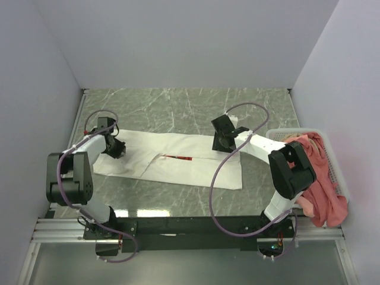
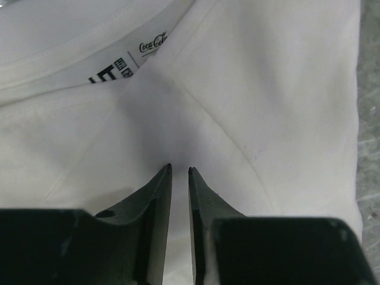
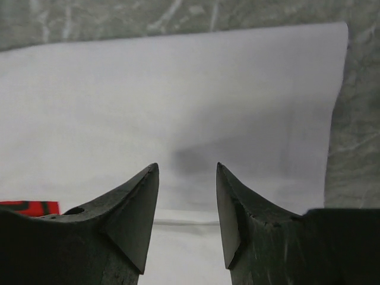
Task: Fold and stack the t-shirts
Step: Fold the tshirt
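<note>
Top: white cloth t-shirt (image 1: 199,169) with red chest print lay flat on grey marble tabletop (image 1: 178,107); salmon-pink t-shirt (image 1: 323,190) hung over white slatted plastic basket (image 1: 274,134). Left wrist: left pincer (image 2: 180,171) barely parted, empty, near collar. Right wrist: right pincer (image 3: 187,167) stood about half open, empty.

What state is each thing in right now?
white slatted basket: upright, on the right side.
salmon-pink t-shirts: crumpled, heaped in the basket, spilling over its rim.
white t-shirt: laid flat, sides folded in, red print showing in the gap.
left gripper: jaws slightly apart, empty, over the collar.
right gripper: jaws open, empty, over the shirt's hem end.
</note>
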Available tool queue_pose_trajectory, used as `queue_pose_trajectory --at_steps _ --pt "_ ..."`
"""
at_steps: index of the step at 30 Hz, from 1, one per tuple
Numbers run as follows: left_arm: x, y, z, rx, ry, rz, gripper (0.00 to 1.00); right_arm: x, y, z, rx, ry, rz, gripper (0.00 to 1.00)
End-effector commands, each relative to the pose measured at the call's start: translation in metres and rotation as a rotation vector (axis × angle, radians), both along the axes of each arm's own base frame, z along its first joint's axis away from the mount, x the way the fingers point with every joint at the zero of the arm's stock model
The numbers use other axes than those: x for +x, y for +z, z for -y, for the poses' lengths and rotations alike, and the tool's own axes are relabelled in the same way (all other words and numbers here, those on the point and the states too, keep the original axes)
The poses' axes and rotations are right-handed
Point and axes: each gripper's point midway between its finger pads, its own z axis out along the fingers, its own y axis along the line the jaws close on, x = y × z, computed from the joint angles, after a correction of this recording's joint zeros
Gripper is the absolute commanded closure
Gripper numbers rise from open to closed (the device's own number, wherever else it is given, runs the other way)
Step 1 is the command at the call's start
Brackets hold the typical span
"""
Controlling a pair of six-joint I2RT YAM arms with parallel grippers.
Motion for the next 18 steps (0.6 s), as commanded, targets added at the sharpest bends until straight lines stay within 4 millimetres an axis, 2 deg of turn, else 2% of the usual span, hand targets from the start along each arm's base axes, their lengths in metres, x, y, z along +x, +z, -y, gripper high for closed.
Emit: queue_pose_trajectory --at_steps 1,2,6,7,9,10,11,12,13,15,16,17,18 --pt "0.027 0.003 -0.002 0.016 0.023 0.04 0.77 0.001 -0.008 0.012 -0.033 -0.049 -0.013 0.49" --pt "0.027 -0.007 -0.001 0.018 0.018 0.013 0.78 -0.002 -0.013 0.014 -0.045 -0.053 -0.035 0.49" --pt "0.038 -0.019 -0.001 0.033 0.004 -0.022 0.79 -0.016 -0.033 0.018 -0.059 -0.065 -0.104 0.49" --pt "0.047 -0.015 -0.002 0.041 -0.001 -0.01 0.8 -0.025 -0.041 0.017 -0.048 -0.056 -0.134 0.49" --pt "0.051 -0.026 -0.004 0.06 -0.014 -0.05 0.8 -0.033 -0.047 0.015 -0.019 -0.061 -0.148 0.49" --pt "0.064 -0.021 -0.005 0.065 -0.023 -0.034 0.81 -0.047 -0.053 0.015 0.0 -0.05 -0.178 0.49" --pt "0.066 -0.03 -0.006 0.077 -0.036 -0.063 0.82 -0.051 -0.055 0.011 0.022 -0.04 -0.179 0.49" --pt "0.072 -0.03 -0.005 0.081 -0.052 -0.064 0.82 -0.058 -0.057 0.009 0.038 -0.032 -0.193 0.49" --pt "0.086 -0.031 -0.004 0.082 -0.07 -0.06 0.82 -0.074 -0.061 0.003 0.061 -0.011 -0.22 0.49" --pt "0.094 -0.035 -0.002 0.096 -0.112 -0.089 0.82 -0.088 -0.057 -0.012 0.106 0.008 -0.219 0.49" --pt "0.112 -0.036 -0.001 0.101 -0.127 -0.079 0.81 -0.101 -0.061 -0.014 0.113 0.013 -0.234 0.48" --pt "0.12 -0.037 0.0 0.111 -0.166 -0.079 0.8 -0.115 -0.059 -0.032 0.137 0.06 -0.235 0.48" --pt "0.142 -0.024 0.001 0.12 -0.183 -0.038 0.8 -0.122 -0.051 -0.044 0.189 0.05 -0.223 0.48"
